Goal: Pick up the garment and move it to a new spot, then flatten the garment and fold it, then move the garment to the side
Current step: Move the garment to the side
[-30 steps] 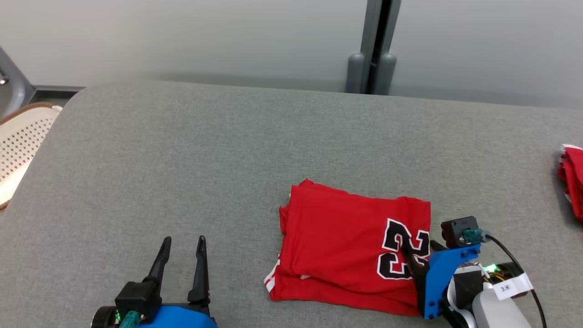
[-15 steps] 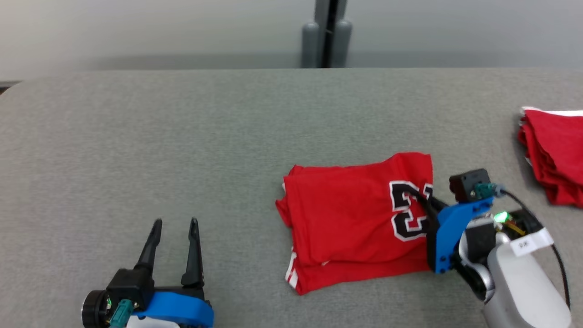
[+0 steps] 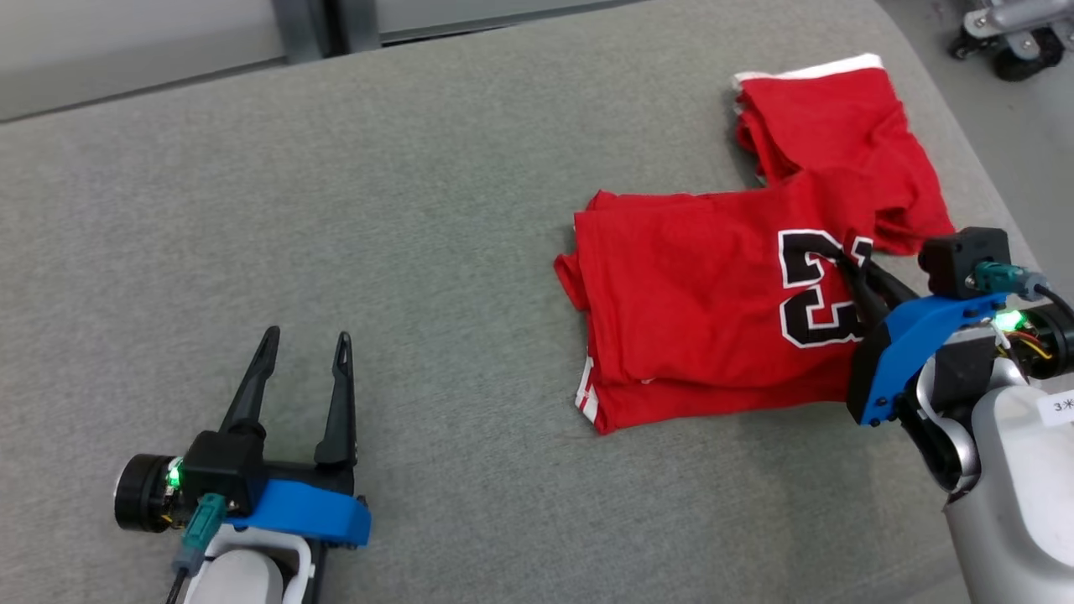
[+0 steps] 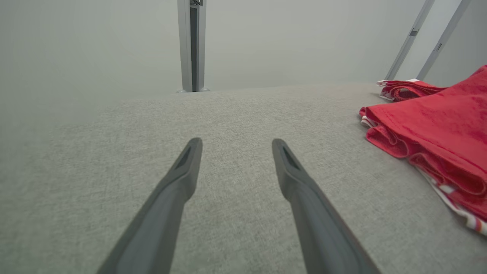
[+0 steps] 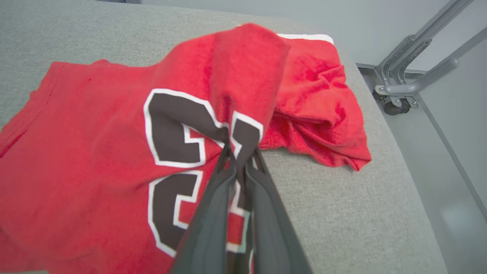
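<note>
red folded jersey (image 3: 705, 319) on grey fabric table (image 3: 336, 168), right of centre, long axis left-right. right gripper (image 3: 846, 256) clenched on its right edge at number print, cloth bunched upward. left gripper (image 3: 308, 335) spread, empty, well apart to left. second red garment (image 3: 839, 143) touches jersey's far right corner.

1. A grey fabric-covered bench (image 3: 403, 218) spans most of the head view, its corner rounded at the upper right;
2. A folded red pile (image 3: 826, 117) with a white edge lies on it at the upper right;
3. A grey wheeled metal frame (image 3: 1003, 38) stands beyond the bench, top right corner;
4. A grey upright post (image 4: 191, 45) stands against a pale wall (image 4: 95, 45), top centre of the left wrist view.
</note>
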